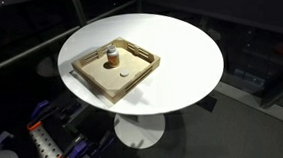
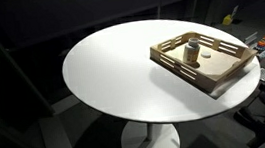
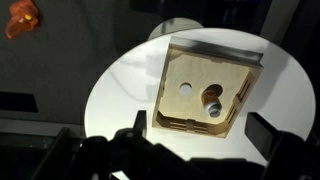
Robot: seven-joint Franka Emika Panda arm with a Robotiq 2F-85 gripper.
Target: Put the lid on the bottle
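A small bottle (image 1: 109, 57) with an amber body and pale top stands upright inside a wooden tray (image 1: 89, 79) on the round white table. The flat white lid (image 1: 124, 77) lies on the tray floor beside the bottle, apart from it. Both exterior views show them: bottle (image 2: 191, 50), lid (image 2: 205, 54), tray (image 2: 180, 69). In the wrist view my gripper (image 3: 202, 128) is open and empty. It hangs high above the tray (image 3: 200, 62), with the bottle (image 3: 213, 103) and lid (image 3: 185, 88) below it. The gripper is out of both exterior views.
The round white table (image 1: 179, 46) stands on a pedestal with dark floor all round, and the tray sits near its edge (image 2: 121, 65). An orange object (image 3: 22, 17) lies off the table. A yellow object (image 2: 229, 18) lies on the floor beyond it.
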